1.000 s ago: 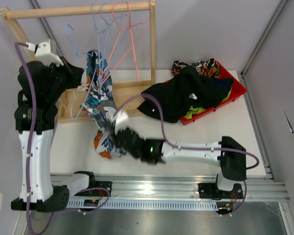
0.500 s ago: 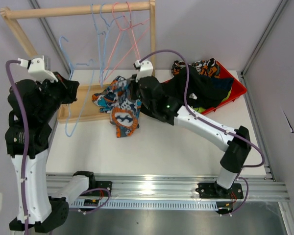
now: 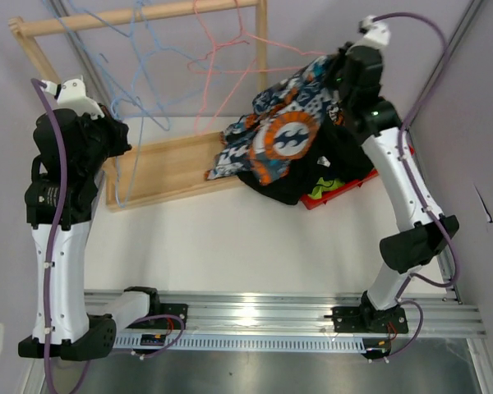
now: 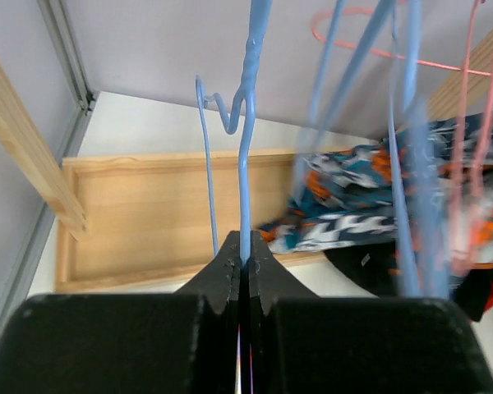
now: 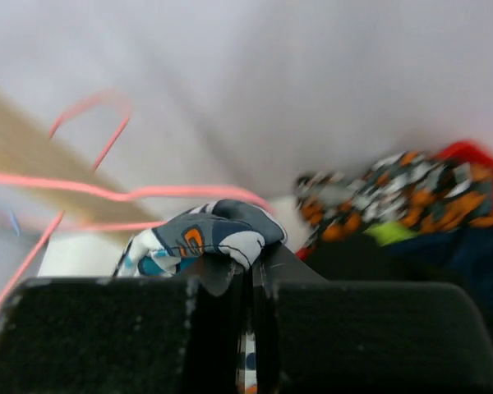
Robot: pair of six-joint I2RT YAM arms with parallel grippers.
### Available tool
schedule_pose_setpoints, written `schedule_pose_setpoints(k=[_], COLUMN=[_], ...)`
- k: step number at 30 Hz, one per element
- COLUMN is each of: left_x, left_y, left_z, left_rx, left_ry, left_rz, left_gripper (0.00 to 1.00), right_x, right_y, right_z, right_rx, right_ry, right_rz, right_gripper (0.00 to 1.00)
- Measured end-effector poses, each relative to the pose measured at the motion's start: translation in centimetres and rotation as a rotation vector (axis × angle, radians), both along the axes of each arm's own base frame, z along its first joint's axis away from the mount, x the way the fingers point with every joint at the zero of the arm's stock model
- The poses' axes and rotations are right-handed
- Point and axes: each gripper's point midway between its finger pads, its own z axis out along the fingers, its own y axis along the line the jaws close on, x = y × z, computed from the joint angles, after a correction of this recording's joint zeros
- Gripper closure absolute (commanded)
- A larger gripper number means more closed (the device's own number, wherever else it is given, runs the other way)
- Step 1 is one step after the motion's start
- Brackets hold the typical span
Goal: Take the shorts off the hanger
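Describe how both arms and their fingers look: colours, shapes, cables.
Both arms match: the left arm and right arm have white shell links joined by bulky black joints. A purple cable loops along each, ending at a white wrist module. The left gripper and right gripper have black fingers tapering from blocky bodies.

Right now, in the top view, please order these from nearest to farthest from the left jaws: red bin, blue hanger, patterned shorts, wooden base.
1. blue hanger: clamped in the left jaws themselves.
2. wooden base: just to their right.
3. patterned shorts: centre-right, gripped by the right jaws.
4. red bin: far right, under the clothes pile.
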Motion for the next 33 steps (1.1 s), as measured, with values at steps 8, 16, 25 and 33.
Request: schedule_pose_setpoints(k=[8, 16, 25, 33], left_x=[1.1, 2.1, 1.6, -1.7], left_y=[1.5, 1.6, 1.6, 0.1], left_z=[0.4, -1.1, -1.7, -3.9], left_rx=[0.007, 0.007, 0.016, -0.012], left_ry=[-0.025, -0.006, -0.004, 0.034], left_rz=[0.063, 0.07, 0.066, -0.017], left_gripper=[1.0, 1.0, 1.0, 0.99], right_x=[2.3, 3.1, 4.6, -0.6], right_y=[-15.3, -15.4, -13.6, -13.3], right_z=[-1.5, -15.8, -19.9, -25.3], right_rx=[0.091, 0.072, 0.096, 0.117], right_ry=[0.017, 0.284, 0.348, 0.456], right_rz=[-0.342, -0.343, -0.249, -0.232], right_gripper=[1.0, 1.0, 0.01, 0.01])
